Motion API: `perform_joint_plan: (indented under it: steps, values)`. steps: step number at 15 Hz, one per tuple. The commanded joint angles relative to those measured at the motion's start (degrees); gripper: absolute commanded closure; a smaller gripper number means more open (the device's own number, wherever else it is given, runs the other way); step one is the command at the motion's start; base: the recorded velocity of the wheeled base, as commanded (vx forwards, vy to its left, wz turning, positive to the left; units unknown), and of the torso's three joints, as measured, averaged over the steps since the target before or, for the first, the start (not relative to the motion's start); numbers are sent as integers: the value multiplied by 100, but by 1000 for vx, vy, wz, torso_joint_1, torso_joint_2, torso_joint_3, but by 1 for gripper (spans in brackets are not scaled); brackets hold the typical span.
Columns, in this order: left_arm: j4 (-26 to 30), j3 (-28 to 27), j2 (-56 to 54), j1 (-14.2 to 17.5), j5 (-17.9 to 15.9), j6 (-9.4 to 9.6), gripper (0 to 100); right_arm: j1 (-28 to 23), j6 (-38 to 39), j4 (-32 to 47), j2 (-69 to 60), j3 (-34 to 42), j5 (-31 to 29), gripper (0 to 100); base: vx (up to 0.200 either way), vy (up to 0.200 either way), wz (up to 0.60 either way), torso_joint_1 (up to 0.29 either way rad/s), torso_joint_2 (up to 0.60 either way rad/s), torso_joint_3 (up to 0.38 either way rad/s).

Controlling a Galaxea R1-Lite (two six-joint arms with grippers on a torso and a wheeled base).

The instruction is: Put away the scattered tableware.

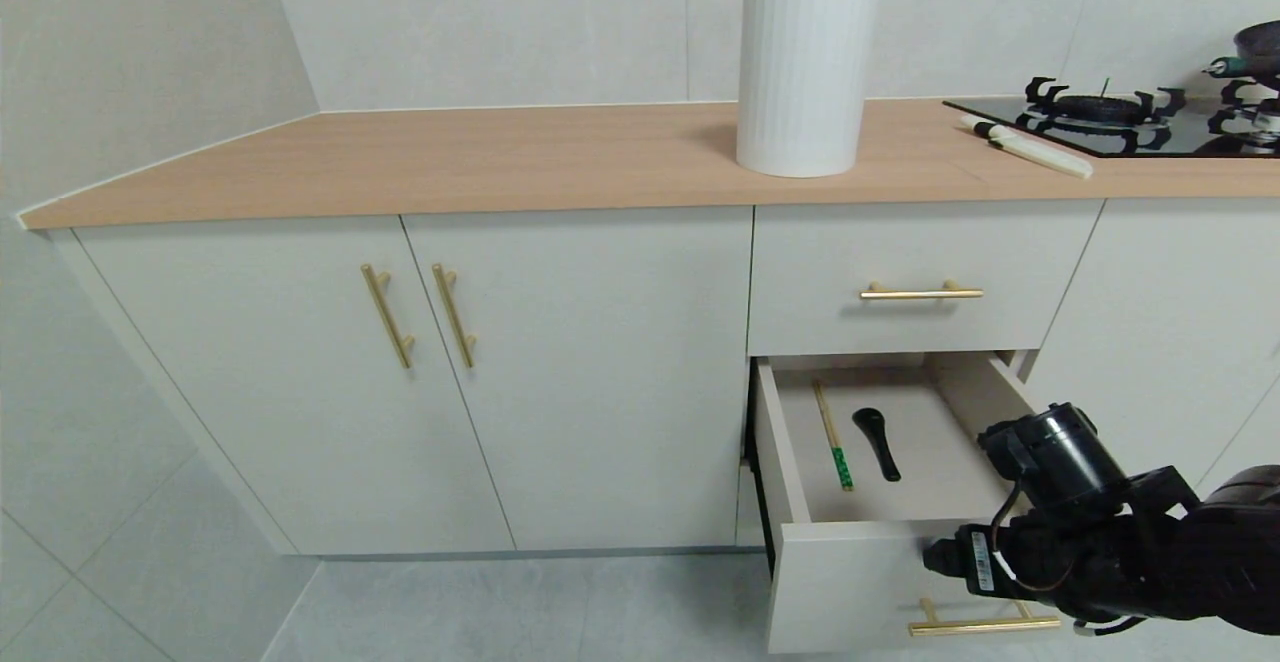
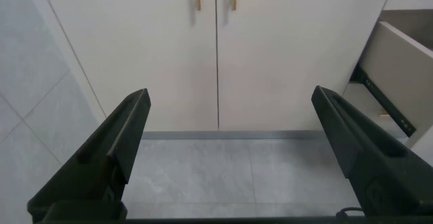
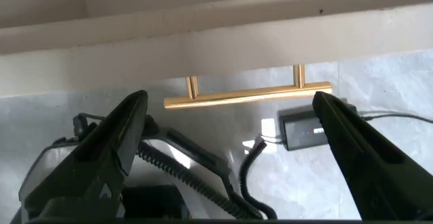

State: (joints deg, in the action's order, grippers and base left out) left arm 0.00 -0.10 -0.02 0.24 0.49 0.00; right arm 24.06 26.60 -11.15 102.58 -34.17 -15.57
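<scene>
While the drawer [image 1: 850, 582] stands open, right hand [image 3: 229, 107] gapes before its handle [image 1: 985, 625].

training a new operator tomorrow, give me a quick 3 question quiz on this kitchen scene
1. True or false: the lower drawer stands open.
2. What lies in it beside the chopsticks? A) a black spoon B) a fork C) a plate
3. Fill in: the knife lies on the countertop right beside the ____.
Key: 1 true; 2 A; 3 stove.
</scene>
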Motion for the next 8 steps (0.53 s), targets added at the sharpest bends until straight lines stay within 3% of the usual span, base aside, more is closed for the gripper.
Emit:
perform_joint_plan:
  steps: [1,5,8]
  values:
    - [0,1,2,2,4,0,0,-139,-41,-344,262,-46,1,0,0,0,0,0,0,0]
    - [0,1,2,2,4,0,0,-534,-972,-1389,816,-230,45,0,0,0,0,0,0,0]
    - [0,10,2,2,4,0,0,-596,-1245,-1486,983,-626,142,0,0,0,0,0,0,0]
